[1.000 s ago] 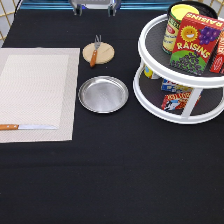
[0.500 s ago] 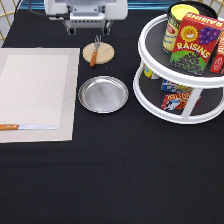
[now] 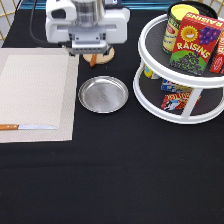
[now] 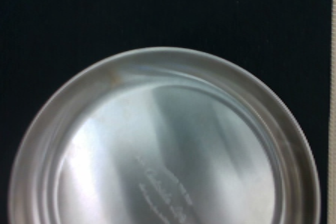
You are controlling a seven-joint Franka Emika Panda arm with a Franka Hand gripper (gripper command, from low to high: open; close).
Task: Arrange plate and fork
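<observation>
The plate (image 3: 103, 94) lies flat and empty on the black tabletop (image 3: 115, 175), just off the placemat's right edge as the exterior view shows it. The wrist view looks almost straight down onto it, its rim (image 4: 45, 120) and shiny bowl filling the frame, so the camera on the hand is aimed at the plate even though the hand itself sits further back.

At about twelve o'clock from the plate, near the exterior view's top, is a small wooden coaster (image 3: 102, 57). A brownish-orange bit showing at its near edge is probably the fork (image 3: 92, 62) handle, though the arm hides most of it. The fork, then, appears not yet to be set beside the plate.

The gripper (image 3: 89, 50) hangs high, nearer the plate than that coaster, its white body blocking the view below. Its fingers are spread, and they have hold of nothing.

At nine o'clock from the plate is the beige placemat (image 3: 35, 95), with a wooden-handled knife (image 3: 27, 127) lying along its lower edge. At three o'clock stands a white two-tier turntable (image 3: 180, 107), carrying a raisin box (image 3: 196, 44) and a can (image 3: 180, 25) on top, out of the working area.
</observation>
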